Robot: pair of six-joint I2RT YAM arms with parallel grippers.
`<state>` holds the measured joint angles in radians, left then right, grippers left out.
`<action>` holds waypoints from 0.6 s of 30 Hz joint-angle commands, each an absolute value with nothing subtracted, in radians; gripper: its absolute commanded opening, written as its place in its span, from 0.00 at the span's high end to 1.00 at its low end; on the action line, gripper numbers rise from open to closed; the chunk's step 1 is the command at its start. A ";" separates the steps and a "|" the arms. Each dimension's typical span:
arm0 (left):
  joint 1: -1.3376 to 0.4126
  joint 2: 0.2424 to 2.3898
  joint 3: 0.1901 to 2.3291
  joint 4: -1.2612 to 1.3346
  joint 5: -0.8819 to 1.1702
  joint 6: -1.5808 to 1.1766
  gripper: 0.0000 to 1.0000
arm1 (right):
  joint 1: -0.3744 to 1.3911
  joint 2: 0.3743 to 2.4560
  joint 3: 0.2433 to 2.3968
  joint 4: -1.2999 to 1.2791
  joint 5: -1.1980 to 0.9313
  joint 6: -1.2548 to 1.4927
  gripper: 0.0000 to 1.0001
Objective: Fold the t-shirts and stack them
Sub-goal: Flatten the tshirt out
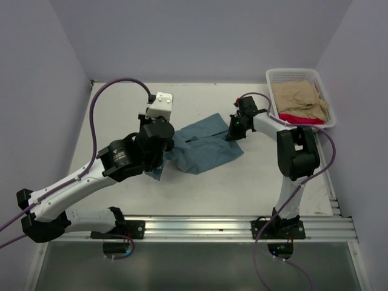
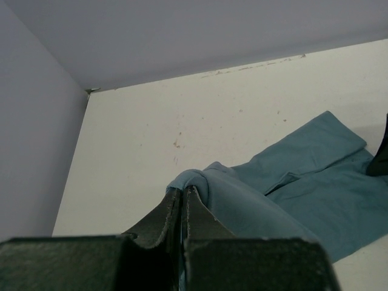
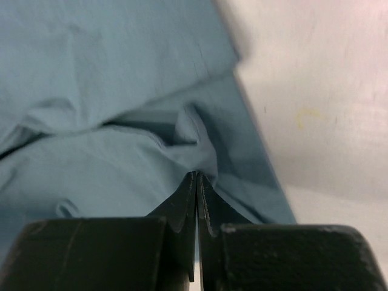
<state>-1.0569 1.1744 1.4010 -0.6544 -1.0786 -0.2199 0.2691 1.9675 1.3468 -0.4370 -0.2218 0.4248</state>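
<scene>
Lying rumpled near the middle of the white tabletop (image 1: 200, 188) is a teal-blue t-shirt (image 1: 203, 148), its soft, matte cloth bunching into shallow folds and one flat sleeve sticking out toward the far wall. The left fingers (image 2: 174, 209), dark and wedge-shaped, are pressing together with no gap showing. A rolled edge of the shirt is curling over their tips at the cloth's left side. The right fingers (image 3: 188, 203) are likewise squeezing tight, pinching a small puckered peak of fabric at the shirt's right edge, close to where the cloth meets bare tabletop. In the far right corner a white plastic mesh basket (image 1: 301, 74) is holding a crumpled beige garment (image 1: 300, 97) beside a strip of bright pink-red cloth (image 1: 301, 119).
</scene>
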 commanded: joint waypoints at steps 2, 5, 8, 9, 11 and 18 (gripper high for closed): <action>-1.026 1.126 1.307 -0.623 -1.097 -0.328 1.00 | 0.285 1.768 1.247 -0.433 -0.236 0.445 1.00; -0.990 1.109 1.230 -0.623 -1.055 -0.380 1.00 | 0.293 1.636 1.157 -0.449 -0.226 0.446 1.00; -0.957 1.091 1.172 -0.594 -1.031 -0.393 1.00 | 0.305 1.545 1.072 -0.483 -0.209 0.440 1.00; -0.940 1.088 1.151 -0.568 -1.017 -0.388 1.00 | 0.305 1.501 1.063 -0.515 -0.193 0.433 1.00; -0.924 1.083 1.131 -0.539 -1.008 -0.370 1.00 | 0.305 1.451 1.039 -0.549 -0.186 0.428 1.00; -0.792 1.094 1.011 -0.373 -0.841 -0.321 1.00 | 0.313 1.253 0.997 -0.673 -0.189 0.442 1.00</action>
